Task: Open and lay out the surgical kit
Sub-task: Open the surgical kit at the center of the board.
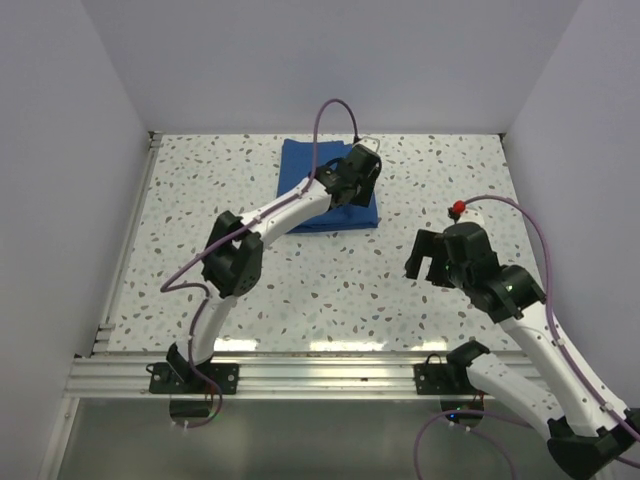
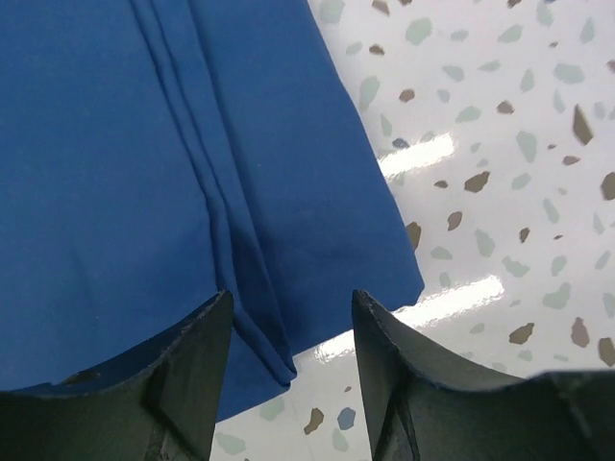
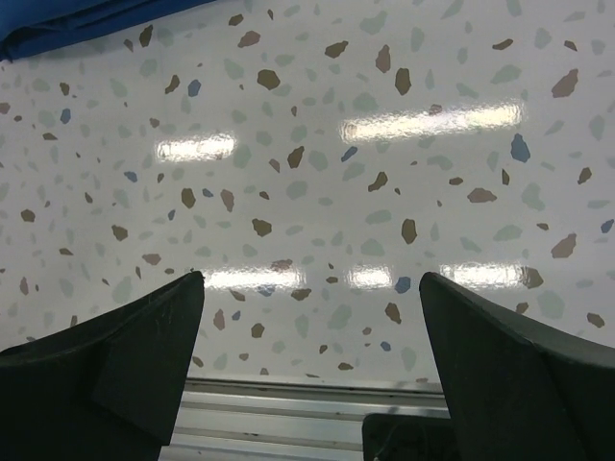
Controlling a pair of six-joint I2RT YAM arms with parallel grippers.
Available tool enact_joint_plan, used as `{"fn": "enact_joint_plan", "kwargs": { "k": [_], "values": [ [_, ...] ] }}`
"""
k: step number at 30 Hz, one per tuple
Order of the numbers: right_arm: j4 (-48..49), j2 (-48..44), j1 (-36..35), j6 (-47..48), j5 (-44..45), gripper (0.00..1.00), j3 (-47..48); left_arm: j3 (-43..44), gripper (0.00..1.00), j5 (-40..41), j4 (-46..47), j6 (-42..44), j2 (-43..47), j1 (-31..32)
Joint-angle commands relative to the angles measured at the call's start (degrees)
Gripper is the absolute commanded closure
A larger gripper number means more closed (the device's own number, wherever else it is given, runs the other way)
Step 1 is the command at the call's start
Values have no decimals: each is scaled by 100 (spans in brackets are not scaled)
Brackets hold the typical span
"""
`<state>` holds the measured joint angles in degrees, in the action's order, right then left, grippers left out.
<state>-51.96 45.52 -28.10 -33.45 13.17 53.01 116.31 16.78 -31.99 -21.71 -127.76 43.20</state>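
Observation:
The surgical kit is a folded royal-blue cloth bundle (image 1: 305,175) lying at the back middle of the table. My left gripper (image 1: 352,187) hovers over its right part with the jaws open. In the left wrist view the gripper (image 2: 293,331) straddles the folded flap edge at the bundle's corner (image 2: 259,240), with nothing held. My right gripper (image 1: 425,262) is open and empty above bare table at the right; in its own view (image 3: 312,307) a strip of the blue cloth (image 3: 67,24) shows at the top left. The steel tray and the instruments are hidden.
The speckled table (image 1: 330,290) is walled by white panels at left, back and right. An aluminium rail (image 1: 300,375) runs along the near edge and shows in the right wrist view (image 3: 288,413). Purple cables loop from both arms.

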Motion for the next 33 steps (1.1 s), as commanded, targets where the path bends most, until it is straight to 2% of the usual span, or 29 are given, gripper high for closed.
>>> {"fn": "enact_joint_plan", "kwargs": {
  "k": [1,7,16,19,20,22,26,33],
  "values": [
    [-270,-87,6,181,318,2,218,462,44,704,-782,-61,-257,92],
    [-376,-157,6,287,415,1,297,489,45,1020,-1020,-184,-679,118],
    [-297,45,6,295,195,2,306,550,50,1012,-1178,-158,-1066,171],
    [-262,45,15,252,177,2,289,585,58,1038,-1257,-114,-1145,171],
    [-253,54,6,251,169,2,280,620,64,1073,-1292,-105,-1145,171],
    [-244,54,6,234,177,2,280,621,71,1108,-1301,-87,-1093,171],
    [-174,80,6,137,133,2,236,673,100,1205,-1319,9,-935,162],
    [116,465,6,102,213,2,429,744,100,1205,-1301,115,-250,-65]
  ]
}}
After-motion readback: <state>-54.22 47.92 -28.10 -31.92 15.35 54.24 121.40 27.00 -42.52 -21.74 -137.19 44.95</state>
